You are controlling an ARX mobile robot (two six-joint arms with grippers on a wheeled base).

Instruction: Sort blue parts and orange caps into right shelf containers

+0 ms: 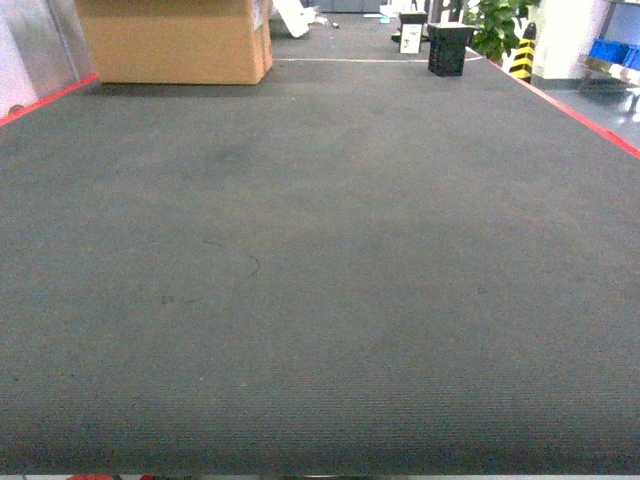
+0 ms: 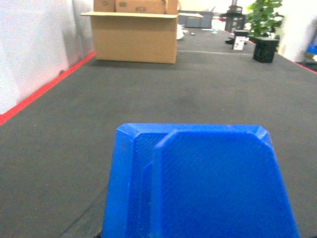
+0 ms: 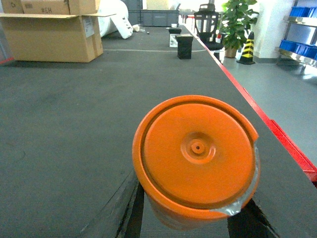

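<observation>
In the left wrist view a blue part (image 2: 198, 183), a flat squarish piece with cut corners, fills the lower frame just above the dark carpet. My left gripper (image 2: 198, 229) is shut on it, with its fingers hidden behind the piece. In the right wrist view an orange cap (image 3: 195, 158), round with a small centre boss, sits between the dark fingers (image 3: 132, 214) of my right gripper (image 3: 190, 220), which is shut on it. The right shelf containers (image 3: 298, 47), bright blue crates, stand on a metal rack far to the right. The head view shows neither gripper.
Dark carpet bordered by red tape (image 1: 575, 105) stretches ahead. A big cardboard box (image 1: 175, 40) stands far left. A black bin (image 1: 448, 48), a potted plant (image 1: 497, 25) and a yellow-black cone (image 1: 523, 55) are far right. A white wall (image 2: 34, 49) runs along the left.
</observation>
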